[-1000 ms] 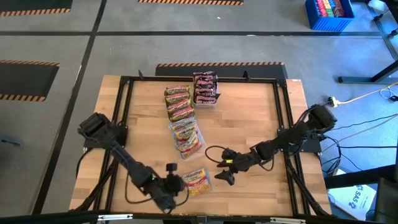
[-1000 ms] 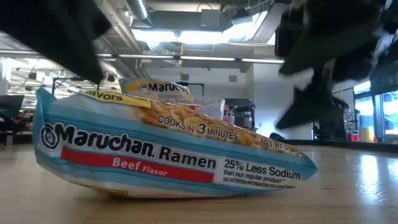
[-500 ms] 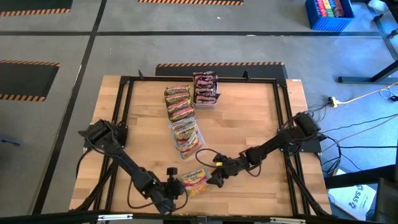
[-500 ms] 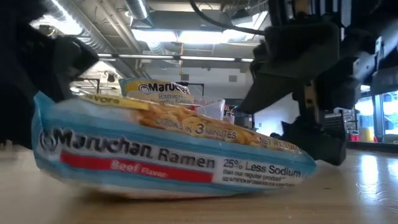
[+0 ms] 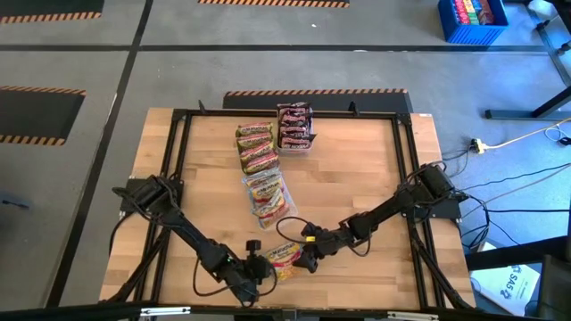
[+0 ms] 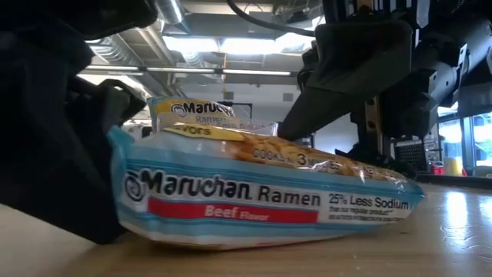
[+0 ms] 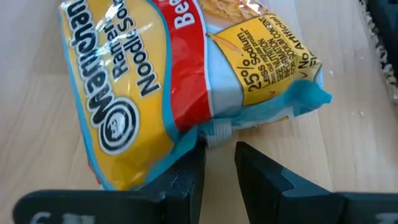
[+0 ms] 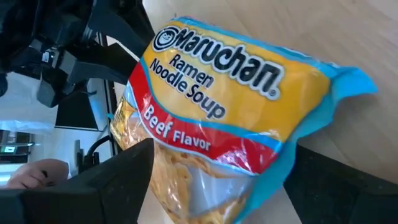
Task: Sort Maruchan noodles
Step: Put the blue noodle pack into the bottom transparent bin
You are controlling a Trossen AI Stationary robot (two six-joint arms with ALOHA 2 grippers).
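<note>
Near the table's [image 5: 357, 169] six o'clock edge, a yellow, red and pale-blue Beef Flavor packet [image 5: 283, 259] of Maruchan noodles lies flat on the wood, between the two grippers. The left gripper [image 5: 259, 267] sits at the packet's nine o'clock side, its fingers [image 7: 186, 180] nearly together and close to the crimped seal edge of the packet. The right gripper [image 5: 308, 258] sits at the packet's three o'clock side with its fingers [image 8: 118, 171] spread wide, straddling the packet's end; whether they press on it cannot be told. Toward twelve o'clock, further packets lie in a row [image 5: 260, 169] up the table's middle, with a dark brown-red stack [image 5: 294, 127] beside the row's far end.
</note>
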